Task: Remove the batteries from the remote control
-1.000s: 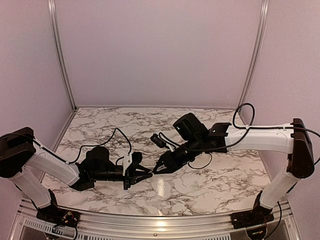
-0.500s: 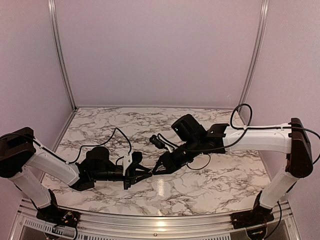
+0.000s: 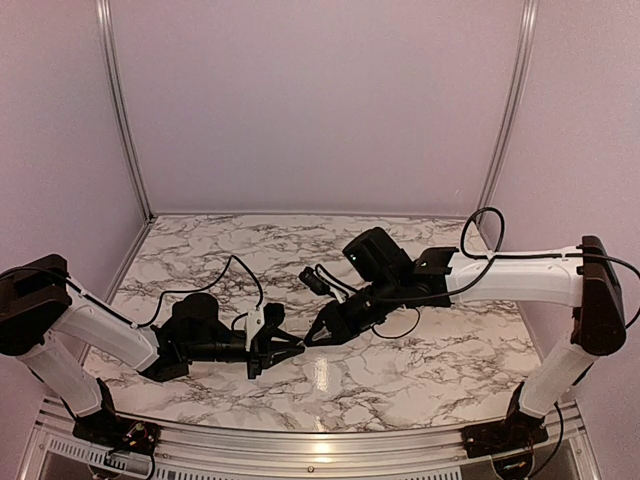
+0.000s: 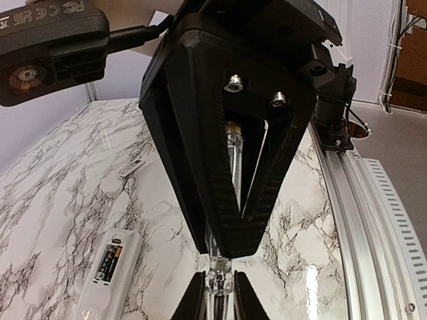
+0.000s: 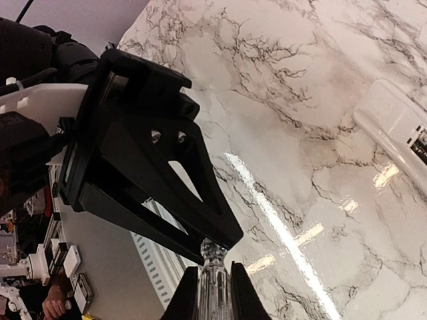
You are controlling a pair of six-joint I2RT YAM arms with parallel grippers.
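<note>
Tip to tip over the middle of the counter (image 3: 430, 370): the left tool (image 4: 219, 293) is closed, the right tool (image 5: 213, 280) is closed too, noses meeting. A glassy sliver sits between each pair of tips, and I cannot tell what it is.

The remote control (image 4: 110, 270) lies flat on the marble just off to the side of the left tool, touched by neither, recess up, with two batteries (image 4: 107, 262) showing inside. A thin pale strip (image 4: 127, 171) lies farther out.

White veined marble, glossy with glare; lilac walls, metal corner posts, a ribbed rail at the near edge.

The right wrist view cuts the remote off at the frame edge. From above I cannot pick it out.
</note>
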